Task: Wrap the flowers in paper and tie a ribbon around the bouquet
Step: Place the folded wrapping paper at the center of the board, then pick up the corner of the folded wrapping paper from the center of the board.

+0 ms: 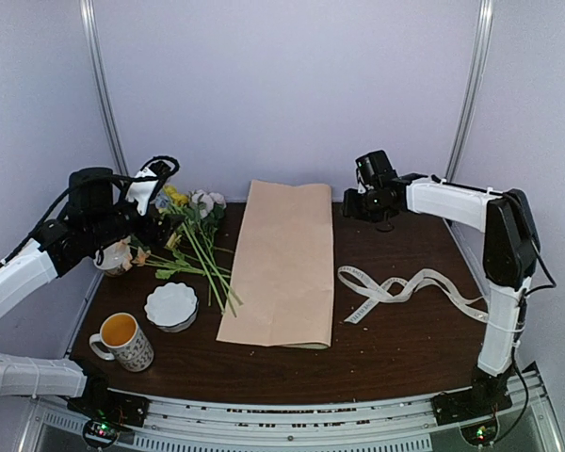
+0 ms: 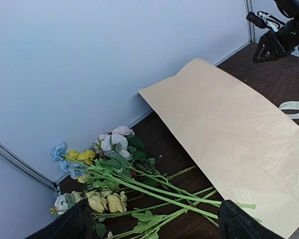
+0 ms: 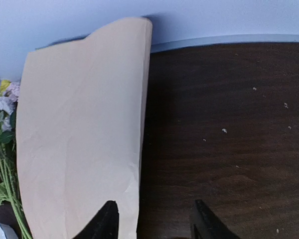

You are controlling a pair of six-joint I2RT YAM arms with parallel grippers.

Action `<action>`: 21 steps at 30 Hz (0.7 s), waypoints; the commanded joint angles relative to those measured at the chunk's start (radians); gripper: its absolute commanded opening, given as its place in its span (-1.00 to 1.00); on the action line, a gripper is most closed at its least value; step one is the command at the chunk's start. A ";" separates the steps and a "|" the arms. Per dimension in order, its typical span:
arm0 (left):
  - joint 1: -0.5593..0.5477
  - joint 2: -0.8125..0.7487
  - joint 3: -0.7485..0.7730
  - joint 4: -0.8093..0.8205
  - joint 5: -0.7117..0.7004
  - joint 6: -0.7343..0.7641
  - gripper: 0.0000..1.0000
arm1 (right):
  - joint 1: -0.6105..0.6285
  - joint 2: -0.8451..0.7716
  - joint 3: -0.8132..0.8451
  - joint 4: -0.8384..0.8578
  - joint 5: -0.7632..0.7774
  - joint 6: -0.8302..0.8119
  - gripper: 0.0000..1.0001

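Peach-tan paper [image 1: 282,264] is spread in the middle of the table [image 1: 395,348], its far end raised against the far wall. The flowers [image 1: 193,235] lie loose just beside its left edge, heads toward the far wall. The ribbon [image 1: 405,287] is curled to the paper's right, apart from it. Nothing is wrapped yet, and the step in hand is judged to be getting the flowers onto the paper.

For that, the stems are best gathered low down as one bunch, not by the heads. They should be laid along the sheet with paper left on both sides for folding. The thin sheet may slide on the smooth table, so it should be pinned while the flowers are brought across.

The left hand [image 2: 157,226] is poised above the flowers, spread wide, with nothing held or touched. The right hand [image 3: 154,221] is raised near the paper's far right corner, its fingers [image 3: 105,221] apart. The paper's edge is seen between them, and nothing is clamped.
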 commanded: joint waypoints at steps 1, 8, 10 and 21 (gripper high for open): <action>-0.002 -0.002 0.037 0.012 -0.008 -0.008 0.81 | 0.070 -0.075 0.093 -0.286 0.241 -0.183 0.16; -0.003 0.024 0.057 -0.012 -0.013 -0.027 0.81 | 0.383 -0.075 0.079 -0.361 0.084 -0.423 0.67; -0.003 0.024 0.053 -0.012 -0.021 -0.028 0.81 | 0.474 -0.041 0.109 -0.449 0.122 -0.466 0.73; -0.002 0.022 0.046 -0.004 -0.002 -0.037 0.81 | 0.848 0.043 -0.010 -0.655 0.534 -0.570 0.65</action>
